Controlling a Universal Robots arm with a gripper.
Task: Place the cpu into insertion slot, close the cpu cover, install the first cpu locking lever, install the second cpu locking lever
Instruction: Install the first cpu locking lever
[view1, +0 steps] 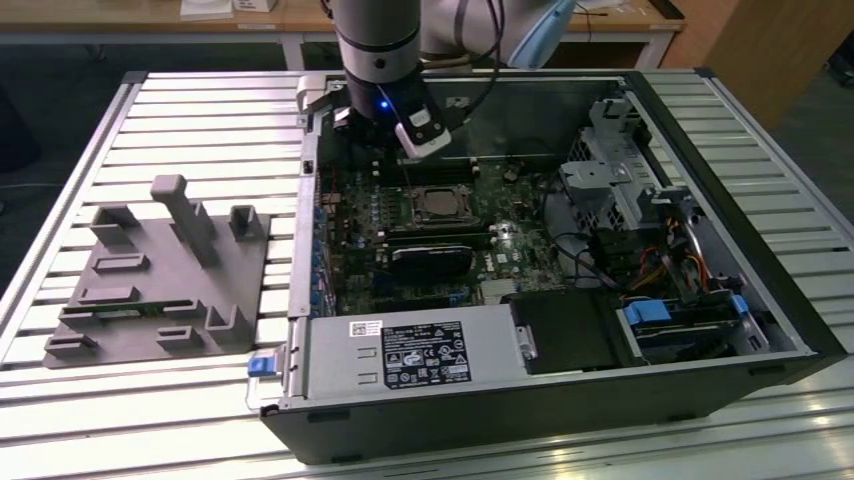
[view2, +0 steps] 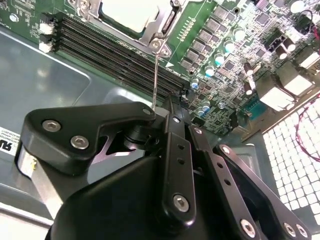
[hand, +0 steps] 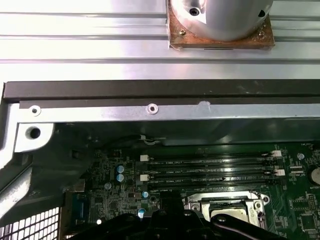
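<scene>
Insertion slot (view2: 158, 23) lies near pincer (view2: 159, 109), thin lever (view2: 155, 75) between them.

Arm (view1: 380, 40): grey cylindrical segment wearing a pale blue joint cap (view1: 541, 30), black cable (view1: 497, 60) trailing, blue light (view1: 383, 101) glowing, white block (view1: 424, 140) showing below. Tool (view2: 160, 111): black linkage bars (view2: 176, 160) carrying silver screws (view2: 80, 142).

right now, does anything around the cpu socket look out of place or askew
One thing: in the second wrist view a thin locking lever stands up from a corner of the cpu cover, which lies flat, instead of lying latched beside it. Nothing else looks askew or damaged.
</scene>
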